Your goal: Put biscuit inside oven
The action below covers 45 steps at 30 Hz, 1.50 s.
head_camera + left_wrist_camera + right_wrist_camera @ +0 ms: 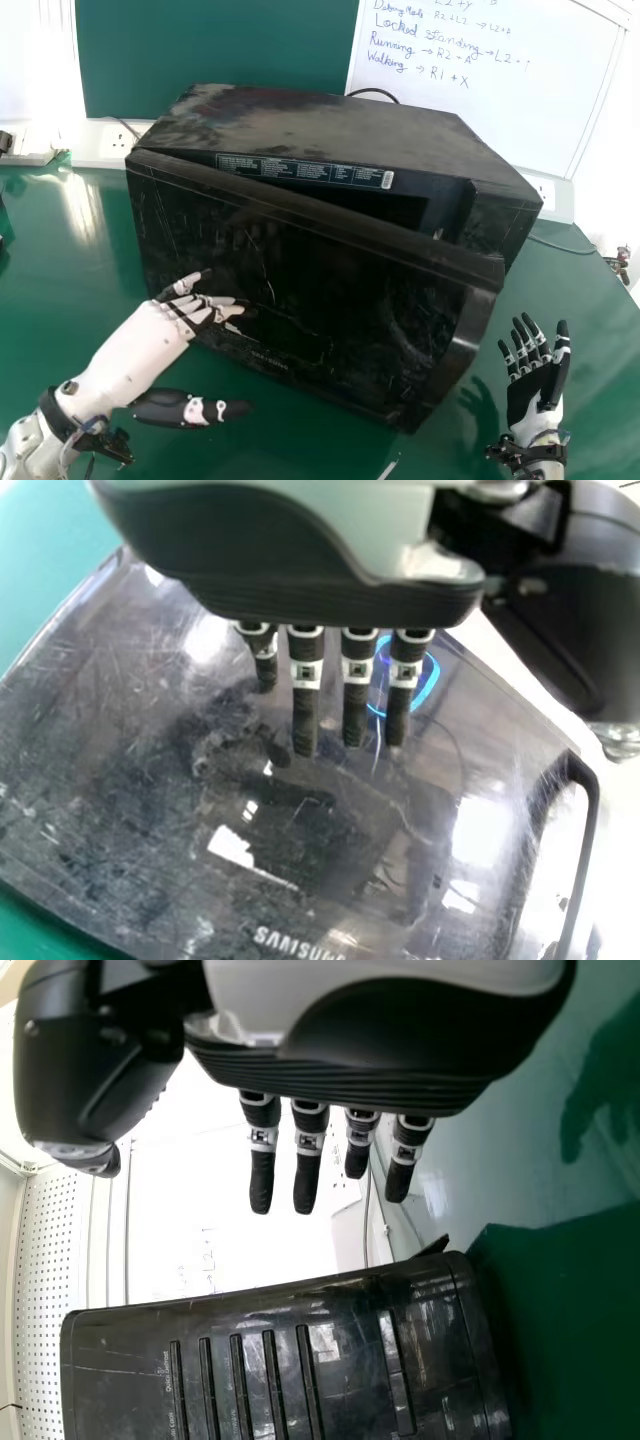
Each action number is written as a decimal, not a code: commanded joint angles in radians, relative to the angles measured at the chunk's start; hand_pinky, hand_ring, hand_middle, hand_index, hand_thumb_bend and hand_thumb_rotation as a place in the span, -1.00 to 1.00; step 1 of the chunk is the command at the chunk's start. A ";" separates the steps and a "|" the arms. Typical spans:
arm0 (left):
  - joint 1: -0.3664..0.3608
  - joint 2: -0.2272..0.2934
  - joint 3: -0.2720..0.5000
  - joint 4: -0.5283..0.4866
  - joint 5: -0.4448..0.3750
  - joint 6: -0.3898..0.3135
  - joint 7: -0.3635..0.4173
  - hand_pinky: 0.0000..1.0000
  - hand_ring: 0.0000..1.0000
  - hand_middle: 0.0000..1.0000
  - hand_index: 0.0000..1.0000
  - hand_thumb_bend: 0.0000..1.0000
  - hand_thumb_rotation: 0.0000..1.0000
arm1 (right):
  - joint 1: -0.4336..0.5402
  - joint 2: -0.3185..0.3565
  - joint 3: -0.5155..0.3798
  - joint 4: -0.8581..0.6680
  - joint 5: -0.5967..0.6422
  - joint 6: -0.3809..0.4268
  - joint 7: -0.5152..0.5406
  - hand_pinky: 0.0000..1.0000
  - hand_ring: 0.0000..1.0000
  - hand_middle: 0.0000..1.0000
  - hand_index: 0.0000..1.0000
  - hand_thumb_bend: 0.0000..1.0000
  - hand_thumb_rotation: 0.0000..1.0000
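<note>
Microwave oven sits on the green table, its black door ajar. Left hand, fingers extended and grasping nothing, is at the oven's front; right hand, likewise released, is to the oven's right, apart from it.

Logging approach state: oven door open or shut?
Partly open: the oven door stands off the oven body, the gap along its top widening toward the right.
</note>
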 commanded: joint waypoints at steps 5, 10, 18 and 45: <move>-0.021 0.022 -0.026 0.019 0.016 0.020 0.014 0.25 0.58 0.76 0.74 0.60 0.50 | 0.004 0.012 -0.004 -0.004 0.009 0.000 -0.003 0.82 0.79 0.75 0.64 0.56 0.25; -0.030 0.031 -0.037 0.039 0.004 0.027 0.013 0.30 0.61 0.78 0.75 0.54 0.48 | 0.003 0.017 -0.004 -0.004 0.010 -0.001 -0.009 0.85 0.79 0.74 0.64 0.56 0.24; -0.055 0.049 -0.050 0.087 0.016 0.023 0.034 0.34 0.64 0.80 0.77 0.51 0.55 | 0.003 0.020 -0.003 -0.004 0.007 -0.005 -0.010 0.84 0.80 0.74 0.63 0.57 0.23; -0.161 0.087 -0.118 0.219 -0.002 0.082 0.012 0.41 0.77 0.91 0.84 0.52 0.69 | 0.000 0.020 -0.006 0.000 0.010 -0.002 -0.015 0.86 0.80 0.74 0.65 0.62 0.20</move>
